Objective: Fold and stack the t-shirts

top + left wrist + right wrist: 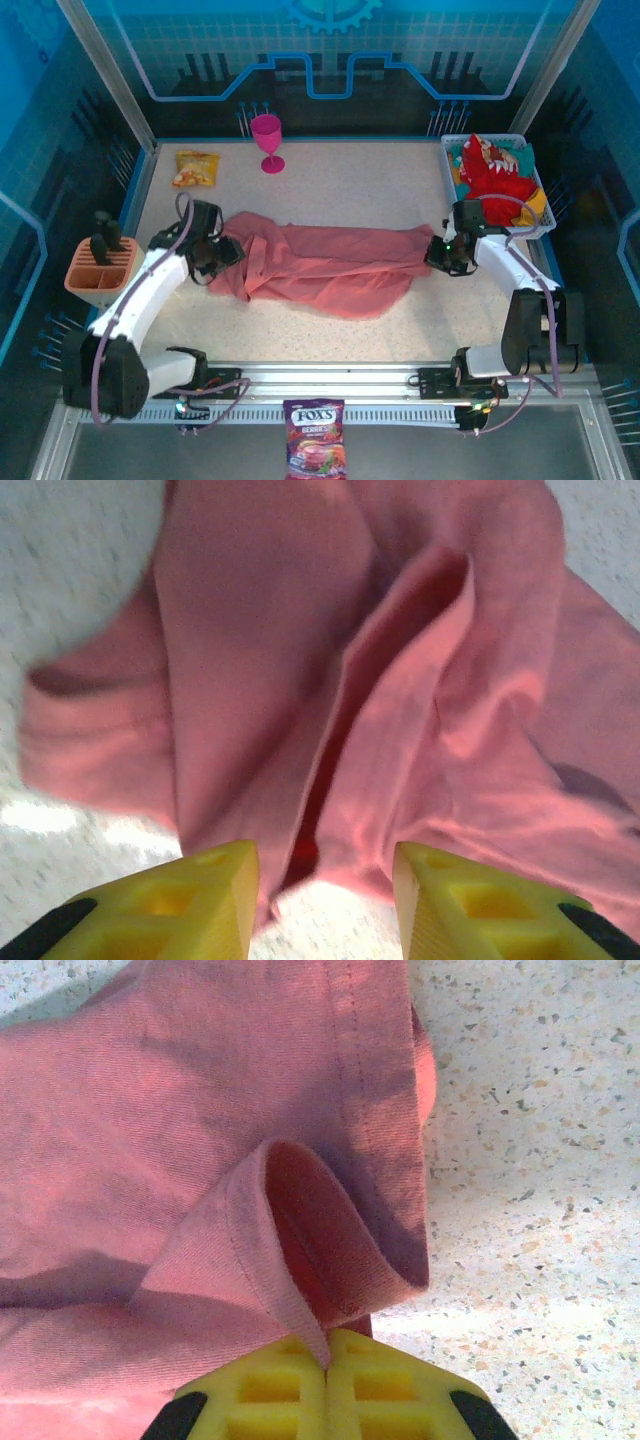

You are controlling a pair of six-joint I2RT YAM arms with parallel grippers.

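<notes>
Top external view: a salmon-pink t-shirt (pixel 330 265) lies rumpled across the middle of the table (pixel 340 185), its long axis running left to right, with a loose bulge sagging toward the near edge. Which end carries the collar cannot be told, though a stitched hem shows at the right end. There the right gripper (pixel 443 255) has its jaws pressed together on a curled fold of that hem (pixel 300 1250). At the left end the left gripper (pixel 212 262) hovers with jaws spread, bunched cloth (pixel 300 680) lying just past its yellow fingertips (pixel 215 900) and nothing caught between them. The step in hand appears to be stretching the shirt flat before any fold. Next, the left jaws likely need to bite a left edge so both arms can draw it taut. A red t-shirt (pixel 492 178) waits heaped in the basket (pixel 500 138) at far right.
</notes>
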